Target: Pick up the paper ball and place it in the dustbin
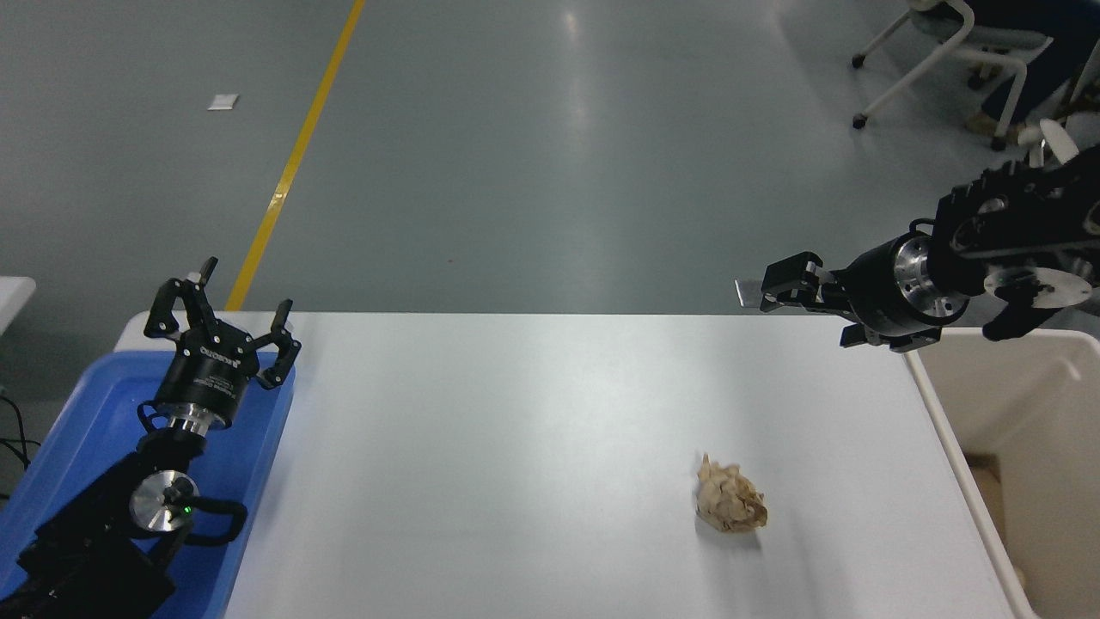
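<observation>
Tan paper ball (730, 505) lies on white bench (533, 447); right hand (756, 294), fingers unclear, hovers beyond; left hand (225, 320) spread.

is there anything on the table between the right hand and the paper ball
Nothing visible. The right hand hangs over the table's far edge, and only bare white table lies between it and the paper ball.

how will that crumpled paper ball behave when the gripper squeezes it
The paper ball is loosely wadded with deep creases, so it will probably crush and yield rather than resist. It looks light for its size. Its lumpy, uneven shape suggests it would wobble or skid on the smooth table rather than roll far.
</observation>
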Tool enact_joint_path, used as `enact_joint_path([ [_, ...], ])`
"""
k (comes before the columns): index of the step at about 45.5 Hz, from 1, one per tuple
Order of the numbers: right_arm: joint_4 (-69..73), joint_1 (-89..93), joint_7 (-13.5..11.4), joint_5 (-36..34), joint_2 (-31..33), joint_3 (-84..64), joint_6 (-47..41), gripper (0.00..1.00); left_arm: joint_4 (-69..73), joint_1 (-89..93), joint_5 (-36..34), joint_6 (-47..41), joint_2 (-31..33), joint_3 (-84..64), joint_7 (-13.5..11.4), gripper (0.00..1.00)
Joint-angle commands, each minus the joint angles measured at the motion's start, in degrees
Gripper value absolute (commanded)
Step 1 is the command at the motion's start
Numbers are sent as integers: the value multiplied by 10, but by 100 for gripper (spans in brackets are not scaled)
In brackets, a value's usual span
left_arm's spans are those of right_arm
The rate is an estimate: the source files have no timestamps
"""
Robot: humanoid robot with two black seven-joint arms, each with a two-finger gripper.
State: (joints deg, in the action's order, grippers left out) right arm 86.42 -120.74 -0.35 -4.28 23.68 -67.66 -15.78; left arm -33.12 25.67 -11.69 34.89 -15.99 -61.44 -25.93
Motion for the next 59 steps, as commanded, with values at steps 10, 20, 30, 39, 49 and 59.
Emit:
enact_joint_path([
  [10,43,-83,0,9,-14,-19,-80,100,0,0,0,0,0,0,0,98],
  [20,34,0,1,59,-37,-13,-66,100,1,0,0,-1,0,0,0,98],
  [30,-7,116,0,67,-81,7,-24,100,1,0,0,-1,-1,0,-1,98],
  [39,-56,211,0,67,-106,50,-19,100,1,0,0,-1,0,0,0,98],
  [49,-128,295,1,65,-129,91,-6,100,1,0,0,-1,0,0,0,98],
  [59,-223,384,1,67,-130,105,4,100,1,0,0,-1,0,0,-1,98],
])
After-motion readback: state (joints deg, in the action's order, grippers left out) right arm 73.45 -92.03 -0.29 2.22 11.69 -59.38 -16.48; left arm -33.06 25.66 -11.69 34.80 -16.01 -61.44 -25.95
